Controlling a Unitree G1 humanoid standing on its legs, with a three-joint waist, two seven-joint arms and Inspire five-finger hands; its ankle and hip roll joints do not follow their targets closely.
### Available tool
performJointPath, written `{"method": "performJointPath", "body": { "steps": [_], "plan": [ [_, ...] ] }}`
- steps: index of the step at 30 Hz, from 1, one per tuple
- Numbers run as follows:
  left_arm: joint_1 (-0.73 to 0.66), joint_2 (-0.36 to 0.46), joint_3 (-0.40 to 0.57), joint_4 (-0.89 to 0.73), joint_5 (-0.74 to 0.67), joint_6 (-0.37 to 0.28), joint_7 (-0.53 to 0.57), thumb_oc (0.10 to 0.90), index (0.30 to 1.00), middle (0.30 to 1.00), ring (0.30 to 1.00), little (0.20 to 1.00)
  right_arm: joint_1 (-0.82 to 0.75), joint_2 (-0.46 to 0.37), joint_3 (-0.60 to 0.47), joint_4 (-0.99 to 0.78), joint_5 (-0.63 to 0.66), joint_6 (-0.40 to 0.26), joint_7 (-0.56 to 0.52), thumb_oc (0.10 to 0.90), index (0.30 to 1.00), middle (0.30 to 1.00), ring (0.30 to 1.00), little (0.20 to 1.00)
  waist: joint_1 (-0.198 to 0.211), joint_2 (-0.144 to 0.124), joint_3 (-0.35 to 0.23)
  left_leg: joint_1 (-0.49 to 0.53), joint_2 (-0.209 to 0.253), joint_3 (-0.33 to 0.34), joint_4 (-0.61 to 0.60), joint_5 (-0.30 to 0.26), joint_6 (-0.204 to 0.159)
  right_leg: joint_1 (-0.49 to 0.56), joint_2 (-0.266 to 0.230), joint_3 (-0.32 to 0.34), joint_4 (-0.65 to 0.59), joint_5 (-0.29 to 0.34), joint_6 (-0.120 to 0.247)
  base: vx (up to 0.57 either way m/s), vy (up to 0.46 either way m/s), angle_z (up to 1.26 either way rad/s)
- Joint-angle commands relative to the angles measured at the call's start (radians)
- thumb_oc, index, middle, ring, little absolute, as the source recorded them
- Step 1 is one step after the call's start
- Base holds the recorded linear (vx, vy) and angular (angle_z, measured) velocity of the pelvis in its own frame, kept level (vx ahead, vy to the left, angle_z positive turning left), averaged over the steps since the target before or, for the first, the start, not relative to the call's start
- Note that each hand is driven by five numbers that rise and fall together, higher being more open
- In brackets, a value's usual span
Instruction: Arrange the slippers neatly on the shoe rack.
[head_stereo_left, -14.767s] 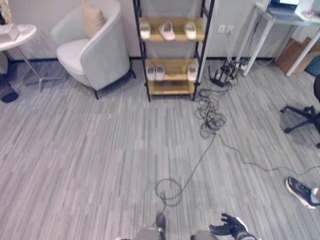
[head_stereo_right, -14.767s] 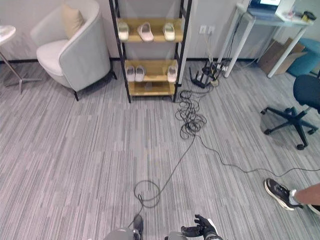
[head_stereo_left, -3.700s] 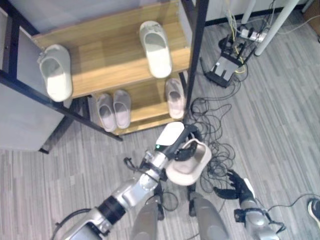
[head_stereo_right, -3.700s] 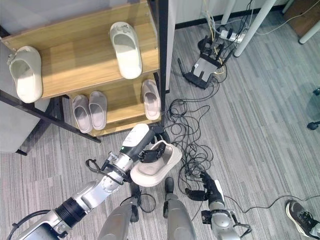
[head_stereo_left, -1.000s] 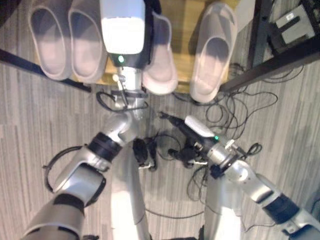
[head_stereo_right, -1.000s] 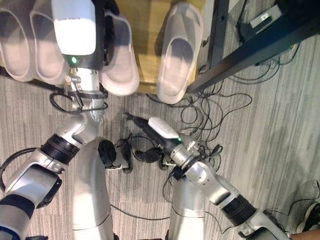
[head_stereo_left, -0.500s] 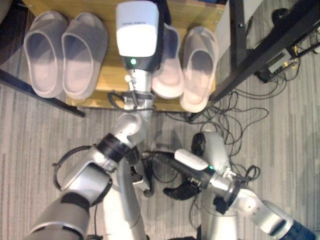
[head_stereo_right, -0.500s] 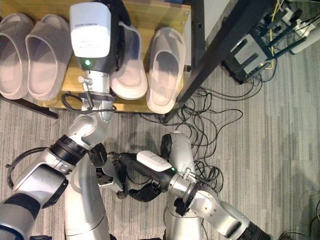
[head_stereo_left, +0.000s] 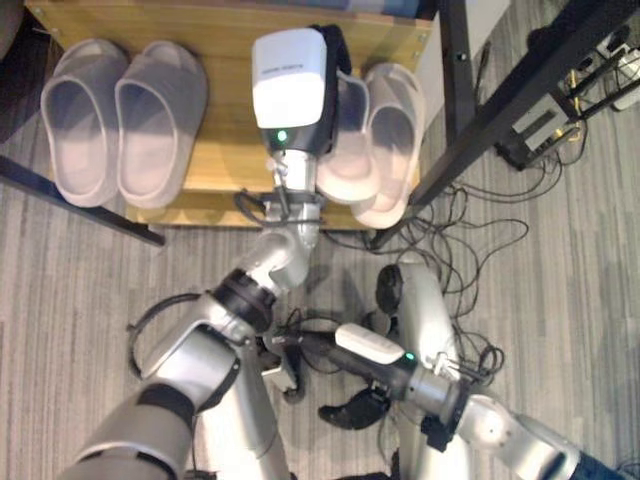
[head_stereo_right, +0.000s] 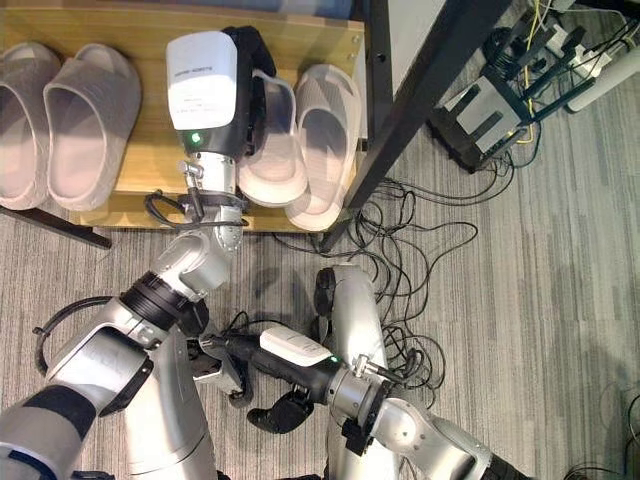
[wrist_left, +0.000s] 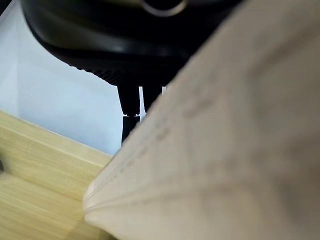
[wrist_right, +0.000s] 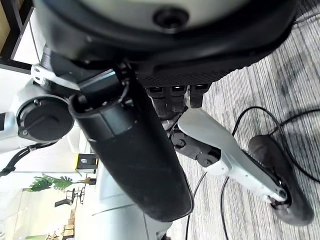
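While left robot hand (head_stereo_right: 247, 95) grips slipper (head_stereo_right: 272, 150), on shoe rack (head_stereo_right: 140, 195)

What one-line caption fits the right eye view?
Left hand sets a slipper beside its mate on the shoe rack's middle shelf.

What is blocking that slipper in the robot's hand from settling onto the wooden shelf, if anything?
Nothing visible blocks it. The left hand holds the slipper over the middle shelf, right beside the single slipper at the shelf's right end. The bare wood to its left separates it from the grey pair. The right hand hangs low near the floor.
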Motion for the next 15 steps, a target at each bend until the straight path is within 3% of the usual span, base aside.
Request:
{"method": "performJointPath", "body": {
  "steps": [1,6,8,15],
  "plan": [
    [-0.091,-0.02,-0.046,-0.009,-0.072,-0.112,0.088,0.4,0.3,0.3,0.3,0.3,0.05,-0.002,0.014,-0.05,0.047,-0.062,-0.037,0.8,0.9,0.9,0.9,0.9,0.015,-0.043,-0.023,0.014,-0.06,-0.149,0.035,-0.019,-0.04,0.006,0.028,0.109,0.006,0.024,-0.048,0.0,0.0,0.0],
    [-0.099,0.016,-0.058,-0.001,-0.095,-0.127,0.103,0.4,0.3,0.3,0.3,0.3,0.053,-0.015,0.011,-0.044,0.021,-0.08,-0.066,0.8,0.9,0.9,0.9,0.9,0.012,-0.052,-0.023,0.014,-0.061,-0.158,0.047,-0.023,-0.038,0.006,0.03,0.107,0.008,0.025,-0.044,0.0,0.005,-0.03],
    [-0.099,0.019,-0.057,-0.001,-0.116,-0.136,0.085,0.8,0.9,0.9,0.9,0.9,0.061,-0.011,0.007,-0.04,0.017,-0.08,-0.074,0.8,0.9,0.9,0.9,0.9,0.014,-0.051,-0.023,0.014,-0.06,-0.159,0.047,-0.024,-0.037,0.006,0.03,0.106,0.009,0.025,-0.042,0.0,0.003,-0.02],
    [-0.102,0.025,-0.072,0.0,-0.151,-0.17,0.054,0.8,0.9,0.9,0.9,0.9,0.058,0.004,0.025,-0.018,0.012,-0.078,-0.079,0.8,0.9,0.9,0.9,0.9,0.02,-0.044,-0.023,0.014,-0.061,-0.16,0.062,-0.028,-0.037,0.006,0.028,0.107,0.023,0.023,-0.043,0.0,0.0,0.0]
  ]
}}
